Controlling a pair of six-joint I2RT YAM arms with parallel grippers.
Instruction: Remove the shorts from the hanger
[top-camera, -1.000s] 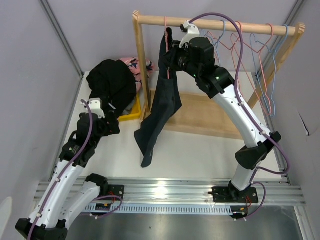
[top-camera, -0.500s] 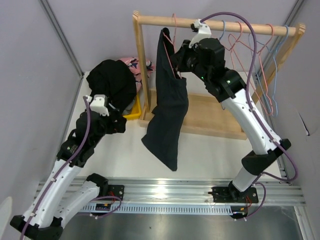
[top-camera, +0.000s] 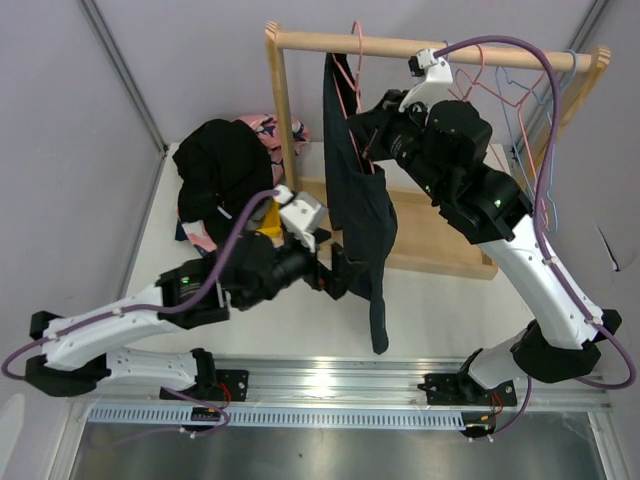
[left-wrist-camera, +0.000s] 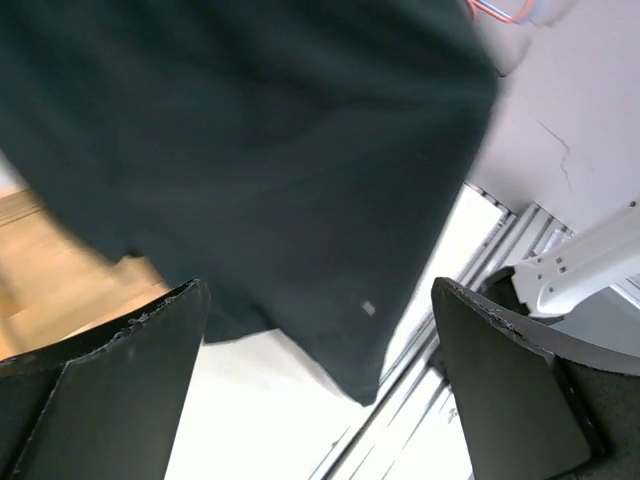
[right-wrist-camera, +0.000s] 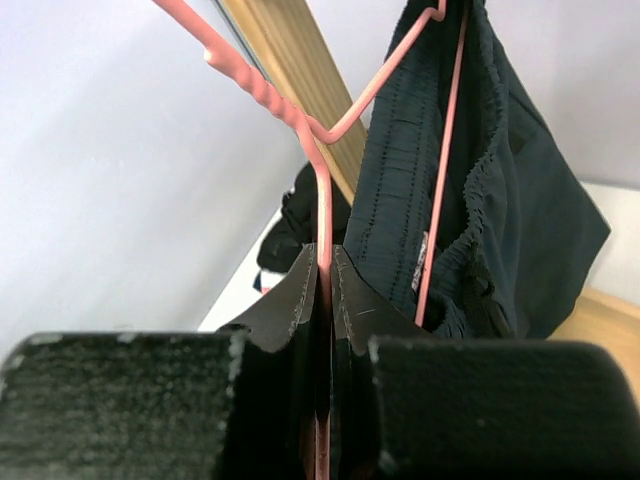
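Shorts hang at the centre of the top view: the dark navy fabric shorts droop by their gathered waistband from a thin pink wire hanger. Its hook sits over the light wooden rail at the top of the frame.

Your right gripper is clamped on that hanger. In the right wrist view its fingers pinch the pink wire between them, with the waistband just to the right.

Your left gripper sits low, below the centre of the top view, at the left edge of the hanging legs. In the left wrist view its jaws stand wide apart with nothing between them. The dark cloth fills the upper part of that frame ahead of the fingers; you cannot tell whether they touch it.

At the upper left of the top view, a heap of black fabric shorts and a pink patterned pair lies over a yellow bin. Empty pink and blue wire hangers hang from the rail at the upper right.
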